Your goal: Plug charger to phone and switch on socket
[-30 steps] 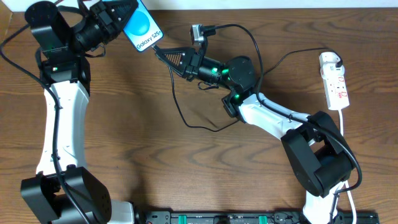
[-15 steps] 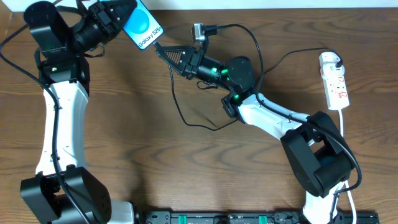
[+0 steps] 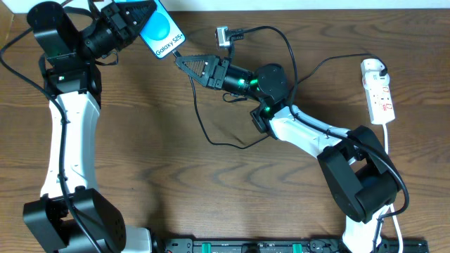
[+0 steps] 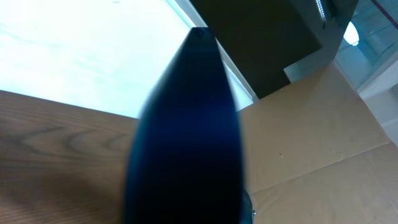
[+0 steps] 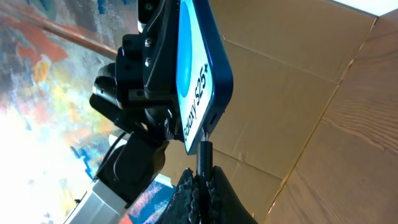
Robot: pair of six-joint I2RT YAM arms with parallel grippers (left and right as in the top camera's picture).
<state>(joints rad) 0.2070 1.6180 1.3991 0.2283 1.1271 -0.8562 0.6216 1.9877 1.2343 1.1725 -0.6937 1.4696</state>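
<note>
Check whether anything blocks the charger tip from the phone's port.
Nothing visible does. The charger tip, pinched in the right hand, sits right at the bottom edge of the phone, with no object between them.

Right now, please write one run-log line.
left gripper: shut on phone | right gripper: shut on charger, tip at phone edge | socket: untouched

You see white link shells and black joint housings on the left arm (image 3: 69, 130) and right arm (image 3: 304, 131); green indicator lights (image 3: 245, 81) glow behind the right gripper (image 3: 183, 62).

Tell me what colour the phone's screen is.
White with a large blue circle and dark lettering on the phone, clearest in the overhead view.
</note>
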